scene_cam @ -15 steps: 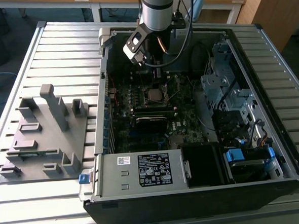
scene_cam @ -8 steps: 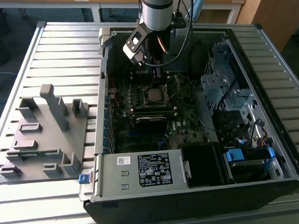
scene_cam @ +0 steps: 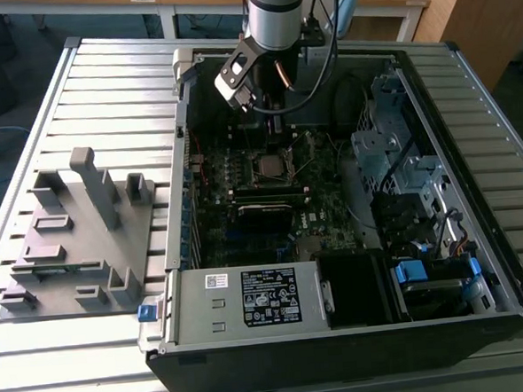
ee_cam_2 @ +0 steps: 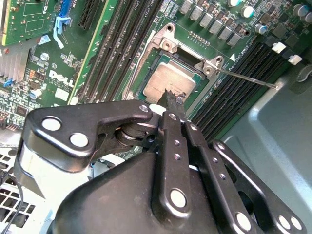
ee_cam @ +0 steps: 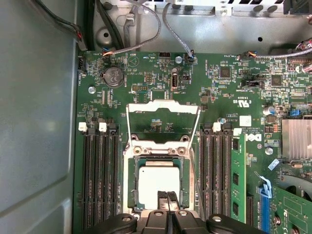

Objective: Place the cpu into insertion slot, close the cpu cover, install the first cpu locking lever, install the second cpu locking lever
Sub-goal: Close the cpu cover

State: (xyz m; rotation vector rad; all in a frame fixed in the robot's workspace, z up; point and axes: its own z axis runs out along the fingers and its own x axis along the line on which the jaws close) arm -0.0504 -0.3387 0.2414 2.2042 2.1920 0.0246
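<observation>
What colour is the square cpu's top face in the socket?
The flat square cpu is plain pale silver-grey, clearest in the first wrist view.

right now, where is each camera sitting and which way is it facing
Exterior view: off the arm, high over the slatted table, looking down into the open computer case; the arm reaches in.
First wrist view: at the wrist, looking straight down on the cpu in the insertion slot, cpu cover open; tool tips show.
Second wrist view: at the wrist, looking slantwise past the tool's linkage at the cpu.
Shared: both wrist views show the cpu and tool tips.
</observation>
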